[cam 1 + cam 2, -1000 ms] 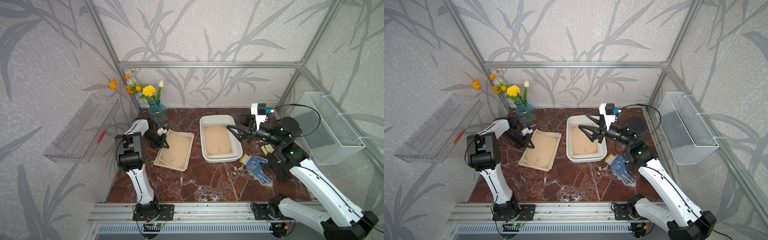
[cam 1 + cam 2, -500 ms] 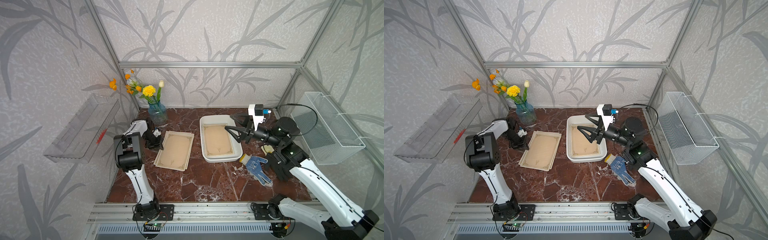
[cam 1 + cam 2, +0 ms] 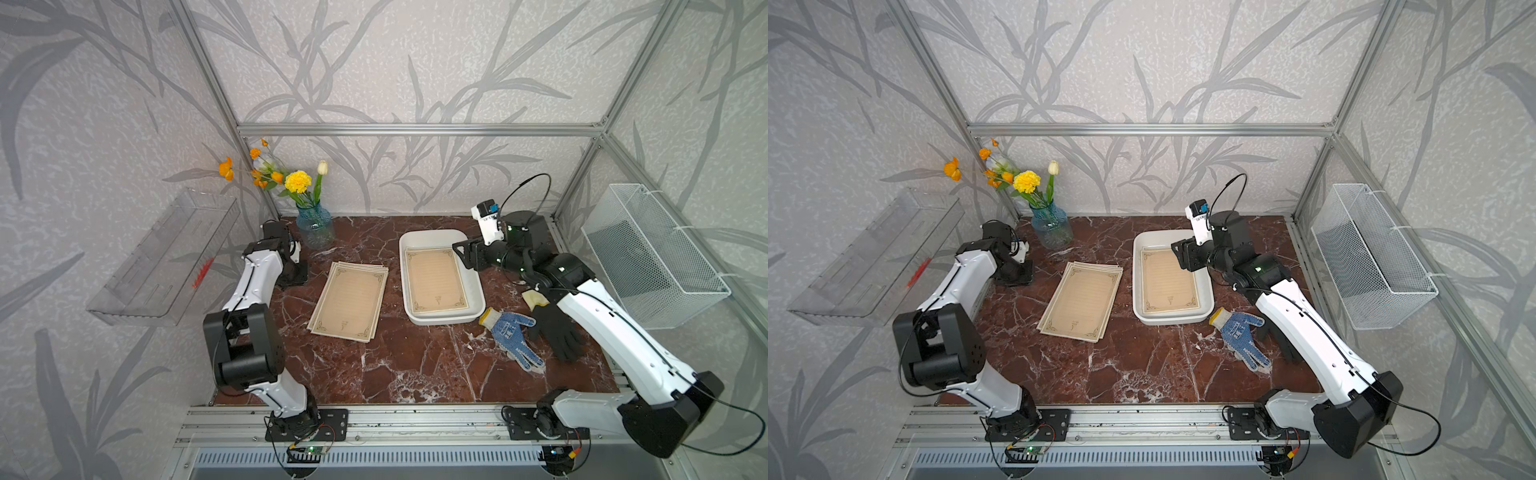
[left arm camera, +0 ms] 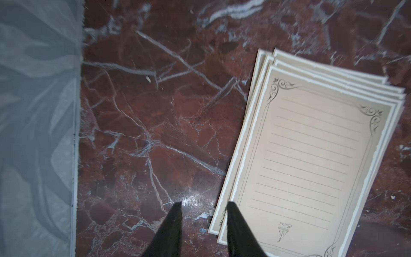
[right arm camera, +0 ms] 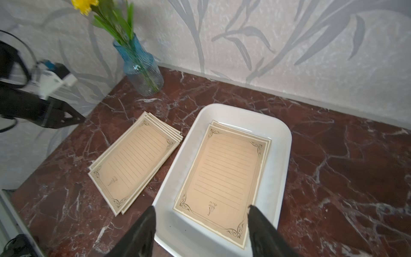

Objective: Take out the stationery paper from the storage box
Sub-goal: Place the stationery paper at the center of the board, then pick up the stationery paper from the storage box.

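Note:
The white storage box (image 3: 440, 320) (image 3: 1167, 318) (image 5: 285, 155) stands right of centre on the marble. Stationery paper (image 3: 436, 280) (image 3: 1169, 282) (image 5: 224, 175) lies flat inside it. Several more sheets form a fanned stack (image 3: 351, 299) (image 3: 1081, 301) (image 4: 311, 155) (image 5: 133, 160) on the table to its left. My right gripper (image 3: 461, 253) (image 3: 1180, 255) (image 5: 201, 209) hovers open over the box's far right part, holding nothing. Left of the stack, near the wall, my left gripper (image 3: 296, 273) (image 3: 1019, 274) (image 4: 204, 203) is open and empty; one fingertip (image 4: 231, 207) sits over the stack's corner.
A blue vase with flowers (image 3: 316, 226) stands at the back left. A blue-dotted glove (image 3: 513, 334) and a black glove (image 3: 555, 328) lie right of the box. On the right wall hangs a wire basket (image 3: 652, 257); the left wall carries a clear shelf tray (image 3: 166, 257).
My left gripper has opened and drawn back from the stack toward the left wall. The right gripper has shifted slightly over the box and its jaws have narrowed a little.

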Controlling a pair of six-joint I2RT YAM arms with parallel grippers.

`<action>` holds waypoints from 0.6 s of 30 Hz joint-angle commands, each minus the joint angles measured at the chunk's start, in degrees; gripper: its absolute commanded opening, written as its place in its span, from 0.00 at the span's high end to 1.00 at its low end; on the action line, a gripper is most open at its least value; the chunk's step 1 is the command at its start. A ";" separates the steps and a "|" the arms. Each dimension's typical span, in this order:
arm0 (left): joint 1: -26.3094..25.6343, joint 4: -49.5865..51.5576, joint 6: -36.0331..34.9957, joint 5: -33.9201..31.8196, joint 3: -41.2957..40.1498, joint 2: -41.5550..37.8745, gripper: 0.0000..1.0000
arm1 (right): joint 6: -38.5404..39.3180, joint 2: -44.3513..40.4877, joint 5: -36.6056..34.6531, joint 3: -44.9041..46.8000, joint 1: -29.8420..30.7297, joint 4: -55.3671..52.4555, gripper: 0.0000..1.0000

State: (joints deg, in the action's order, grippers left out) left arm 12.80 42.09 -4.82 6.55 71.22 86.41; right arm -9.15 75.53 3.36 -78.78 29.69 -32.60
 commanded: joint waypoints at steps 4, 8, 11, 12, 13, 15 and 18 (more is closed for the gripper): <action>-4.09 -25.68 1.14 6.13 -14.75 -16.97 0.50 | 0.16 4.41 -6.77 -1.95 -0.10 -7.51 0.38; -11.36 -33.53 -0.41 10.44 -19.97 -22.59 0.40 | -0.04 7.82 -8.08 -1.84 -0.08 -8.29 0.41; -15.92 -36.88 2.28 15.01 -20.90 -22.47 0.35 | -0.79 10.25 -9.30 -1.05 -0.17 -7.95 0.42; -16.98 -38.12 4.50 17.31 -20.80 -21.39 0.34 | -1.15 11.24 -9.42 -0.86 -0.17 -7.93 0.42; -17.90 -39.39 7.12 19.16 -20.66 -19.89 0.34 | -1.67 12.29 -9.44 -0.82 -0.24 -7.98 0.42; -19.75 -41.41 12.15 21.46 -19.94 -16.28 0.32 | -2.79 14.26 -9.42 -0.52 -0.43 -7.92 0.42; -22.61 -41.38 18.89 21.28 -17.29 -9.64 0.32 | -4.98 17.40 -8.78 -0.25 -1.11 -7.69 0.42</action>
State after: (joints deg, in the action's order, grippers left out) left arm -8.21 3.62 5.78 24.49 51.90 72.58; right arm -11.51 90.98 -4.69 -79.05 29.30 -39.27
